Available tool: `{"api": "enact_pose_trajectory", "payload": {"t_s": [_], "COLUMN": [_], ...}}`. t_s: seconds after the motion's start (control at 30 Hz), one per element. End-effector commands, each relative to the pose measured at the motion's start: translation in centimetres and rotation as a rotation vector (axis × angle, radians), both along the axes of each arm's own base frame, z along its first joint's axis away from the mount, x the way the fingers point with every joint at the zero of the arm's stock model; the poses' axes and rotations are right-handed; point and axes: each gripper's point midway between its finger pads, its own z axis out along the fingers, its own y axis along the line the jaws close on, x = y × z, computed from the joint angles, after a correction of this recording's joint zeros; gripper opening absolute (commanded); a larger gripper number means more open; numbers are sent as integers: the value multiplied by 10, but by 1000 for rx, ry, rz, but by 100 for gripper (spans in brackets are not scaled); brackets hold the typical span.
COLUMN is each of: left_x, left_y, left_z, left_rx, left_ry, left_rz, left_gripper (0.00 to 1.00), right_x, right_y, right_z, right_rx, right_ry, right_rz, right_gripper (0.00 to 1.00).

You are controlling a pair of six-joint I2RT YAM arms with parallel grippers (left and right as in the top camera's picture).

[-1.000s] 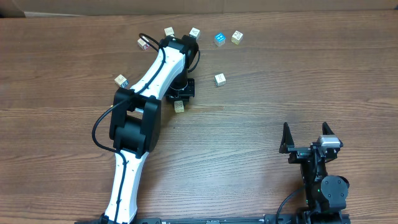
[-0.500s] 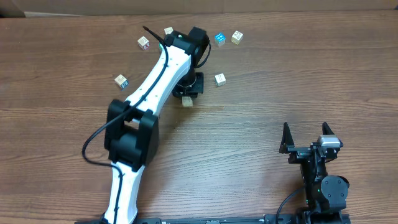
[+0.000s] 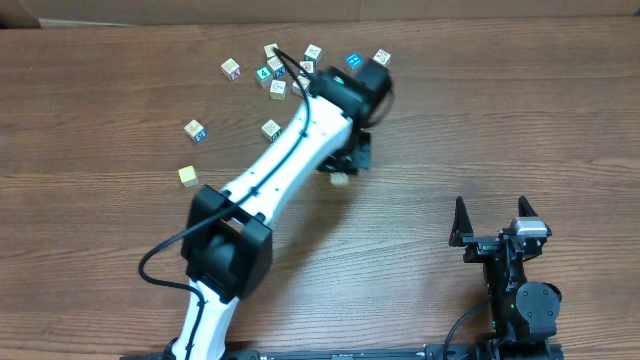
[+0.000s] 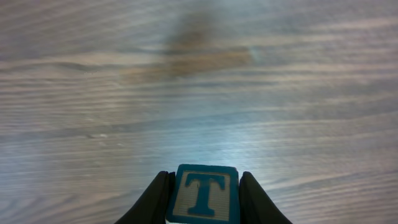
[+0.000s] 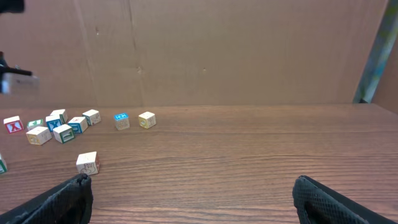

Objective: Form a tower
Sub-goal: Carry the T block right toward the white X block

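Note:
My left gripper (image 4: 204, 181) is shut on a wooden cube (image 4: 205, 196) whose near face has a blue frame and a blue letter T. It hangs above bare wood. From overhead that cube (image 3: 340, 180) shows pale, just below the left gripper (image 3: 346, 163) at mid-table. Loose picture cubes lie at the back: a cluster (image 3: 272, 75), a blue cube (image 3: 353, 61) and a cream one (image 3: 381, 58). A tower is out of view. My right gripper (image 3: 492, 213) stands open and holds nothing at the front right; in the right wrist view the right gripper (image 5: 189, 193) faces across the table to the loose cubes and the cardboard wall.
Single cubes lie on the left (image 3: 194, 130), (image 3: 188, 175) and near the arm (image 3: 270, 129). The right wrist view shows one more cube (image 5: 87, 162) in front of the back row (image 5: 121, 121). A cardboard wall (image 5: 217, 50) closes the table's far side.
The left arm has swung to the right across the table with the cube still in its jaws, uncovering cubes at the back left. The right arm has not moved.

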Motion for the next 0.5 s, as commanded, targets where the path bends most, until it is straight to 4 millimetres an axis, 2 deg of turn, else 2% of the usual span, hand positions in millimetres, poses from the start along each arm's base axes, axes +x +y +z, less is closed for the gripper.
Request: {"api": "enact_pose_trajectory", "payload": {"t_s": [0.0,0.13,0.27,0.47], "left_x": [-11,-23,-30,-32], "left_y": [-9,-21,-29,-40], "left_z": [-2,-16,-31,-44], "left_rx": [15,8,9,-13], "left_ry": [-18,-7,-6,-26], "left_rz": [48,59,44,40], "left_gripper": [16,14,5,4], "right_x": [0,0,0,0], "right_y": [0,0,0,0], "right_z": [-2,-2,-2,-2], "right_rx": [-1,-1,-1,-1], "right_ry": [-5,-5,-5,-5], "right_rz": [-1,-1,-1,-1], "right_gripper": [100,100,100,100]}}
